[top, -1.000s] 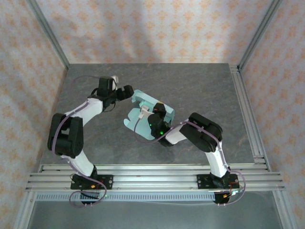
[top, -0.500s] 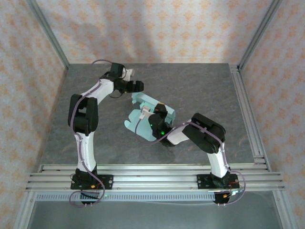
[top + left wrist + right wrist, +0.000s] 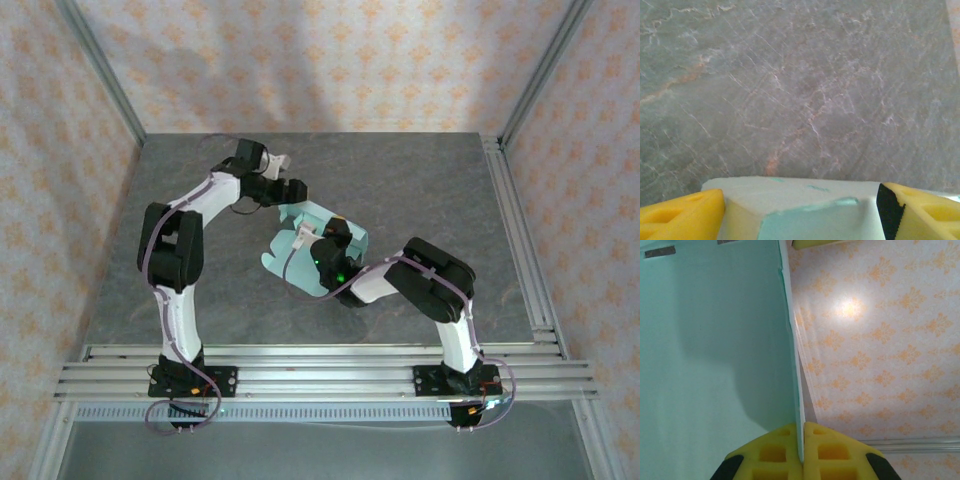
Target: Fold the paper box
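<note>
- Workpiece: the paper box (image 3: pixel 303 215) is a thin, pale mint-blue die-cut card sheet with rounded flaps. It sits at the centre of the top frame on the grey marbled tabletop (image 3: pixel 430 190), partly raised and not yet closed into a box.
- Hazard, slip: the right gripper (image 3: pixel 312 240) pinches only a thin edge of the card. A sideways push from the other arm would likely drag the sheet out of the pinch or pivot it about that point.
- Hazard, false crease: the left gripper (image 3: pixel 290 190) stands at the card's upper-left corner. Closing or pressing away from the scored line would probably buckle the panel instead of turning the flap.
- Hazard, collision: both wrists work near each other over the sheet. A wide swing could knock one against the other.
- Left gripper state: in the left wrist view the yellow fingertips (image 3: pixel 682 215) sit at the lower-left and lower-right corners. The jaws stand well apart with the card's pale edge between them. Whether either fingertip touches the card cannot be told, and nothing is clamped.
- Right gripper state: at the bottom centre of the right wrist frame the yellow finger pads (image 3: pixel 775 455) are pressed together on the card's edge. The panel runs up the left half of the frame, with the patterned wall (image 3: pixel 880 330) to its right.
</note>
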`<state>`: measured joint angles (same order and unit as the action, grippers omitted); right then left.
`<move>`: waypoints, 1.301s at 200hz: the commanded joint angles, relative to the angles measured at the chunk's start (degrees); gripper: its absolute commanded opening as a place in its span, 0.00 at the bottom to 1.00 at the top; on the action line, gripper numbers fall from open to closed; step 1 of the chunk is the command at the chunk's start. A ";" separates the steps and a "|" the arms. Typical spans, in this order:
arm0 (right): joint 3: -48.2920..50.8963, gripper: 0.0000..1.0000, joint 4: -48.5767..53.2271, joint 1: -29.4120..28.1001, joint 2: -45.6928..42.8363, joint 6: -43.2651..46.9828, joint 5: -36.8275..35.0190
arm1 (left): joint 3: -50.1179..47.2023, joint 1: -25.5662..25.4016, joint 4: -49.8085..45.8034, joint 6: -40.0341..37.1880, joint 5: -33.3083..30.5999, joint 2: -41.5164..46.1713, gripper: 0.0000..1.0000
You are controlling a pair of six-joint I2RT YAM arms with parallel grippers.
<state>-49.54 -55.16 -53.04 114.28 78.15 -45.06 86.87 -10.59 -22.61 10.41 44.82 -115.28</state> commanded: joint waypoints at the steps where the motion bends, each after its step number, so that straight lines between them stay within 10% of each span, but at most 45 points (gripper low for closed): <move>1: 0.60 0.00 8.30 0.03 0.94 -4.71 1.46 | -3.48 0.59 5.45 3.06 3.44 3.81 0.81; 64: 0.33 0.00 9.11 0.23 1.00 -5.53 2.08 | -8.84 0.86 10.98 3.93 8.90 5.51 0.80; 193: 1.64 0.00 9.62 0.54 -0.55 -6.51 3.01 | -14.38 8.84 26.53 6.48 -4.15 7.18 0.86; 260: 1.25 0.00 10.47 0.69 -0.39 -7.83 3.02 | 4.28 9.48 4.85 -2.71 -3.08 -8.10 0.51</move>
<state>-49.82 -50.96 -52.66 112.75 74.37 -43.97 84.93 1.34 -6.96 13.47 40.03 -119.00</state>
